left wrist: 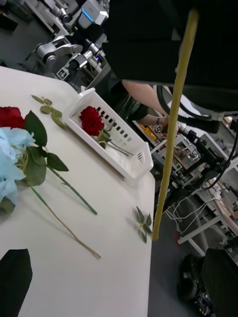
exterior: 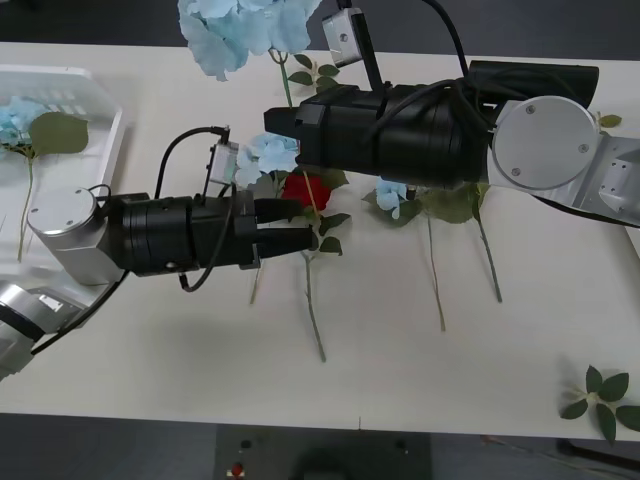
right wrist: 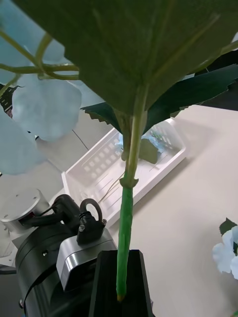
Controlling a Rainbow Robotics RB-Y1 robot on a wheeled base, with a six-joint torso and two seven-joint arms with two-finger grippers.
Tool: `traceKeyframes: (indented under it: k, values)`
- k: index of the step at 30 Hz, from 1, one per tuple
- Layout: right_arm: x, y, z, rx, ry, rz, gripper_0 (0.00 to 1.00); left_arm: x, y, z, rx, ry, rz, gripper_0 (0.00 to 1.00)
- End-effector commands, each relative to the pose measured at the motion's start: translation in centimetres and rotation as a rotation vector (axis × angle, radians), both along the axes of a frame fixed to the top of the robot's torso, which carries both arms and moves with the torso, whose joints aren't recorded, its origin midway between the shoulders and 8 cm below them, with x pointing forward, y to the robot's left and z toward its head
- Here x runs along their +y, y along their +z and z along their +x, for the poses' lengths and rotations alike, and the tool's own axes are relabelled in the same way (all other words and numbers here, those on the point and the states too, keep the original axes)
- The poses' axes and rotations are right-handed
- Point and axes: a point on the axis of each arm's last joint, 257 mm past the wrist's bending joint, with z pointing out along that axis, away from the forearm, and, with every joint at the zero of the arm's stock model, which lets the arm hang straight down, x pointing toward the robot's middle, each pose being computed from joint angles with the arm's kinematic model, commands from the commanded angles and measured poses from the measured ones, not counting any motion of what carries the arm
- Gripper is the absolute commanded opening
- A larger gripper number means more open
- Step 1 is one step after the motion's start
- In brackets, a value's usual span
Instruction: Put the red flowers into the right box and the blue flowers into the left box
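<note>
Both arms: silver-grey cast joint housings, each capped by a round flat disc with small screws near its rim, followed by fat matte-black cylindrical forearm sections. Left hand [exterior: 308, 225]: black tapered fingers, a small silver camera block on the wrist, and a thin black cable looping up and over the forearm; a white label with dark print sits on the lower silver link. Right hand [right wrist: 120, 282]: black, flat-faced fingers, a silver box-shaped camera module on a black stalk above the wrist, thick black cables running back to the silver joint.
</note>
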Motion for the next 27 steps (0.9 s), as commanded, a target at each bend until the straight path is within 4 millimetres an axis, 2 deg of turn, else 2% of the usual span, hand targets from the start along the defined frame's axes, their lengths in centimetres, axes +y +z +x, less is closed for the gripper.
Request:
traceKeyframes:
  k: [1, 6, 13, 14, 15, 16, 27]
  values:
    - [0.9, 1.7, -0.6, -0.047, 0.025, 0.003, 0.00, -1.6, 3.7, 0.4, -0.097, -0.013, -0.047, 1.00]
    - [0.9, 1.7, -0.6, -0.047, 0.025, 0.003, 0.00, -2.9, 4.8, 0.8, -0.107, -0.008, -0.076, 1.00]
    - [0.9, 1.7, -0.6, -0.047, 0.025, 0.003, 0.00, -3.1, 5.6, 1.0, -0.112, 0.002, -0.092, 1.00]
    - [0.9, 1.7, -0.6, -0.047, 0.025, 0.003, 0.00, -3.0, 5.5, 1.0, -0.112, 0.003, -0.092, 0.95]
    - [0.9, 1.7, -0.6, -0.047, 0.025, 0.003, 0.00, -3.0, 5.6, 1.0, -0.111, 0.004, -0.092, 0.52]
    - [0.9, 1.7, -0.6, -0.047, 0.025, 0.003, 0.00, -2.9, 5.6, 1.0, -0.108, 0.005, -0.095, 0.00]
    - [0.9, 1.7, -0.6, -0.047, 0.025, 0.003, 0.00, -2.3, 6.6, 1.1, -0.084, 0.007, -0.137, 0.00]
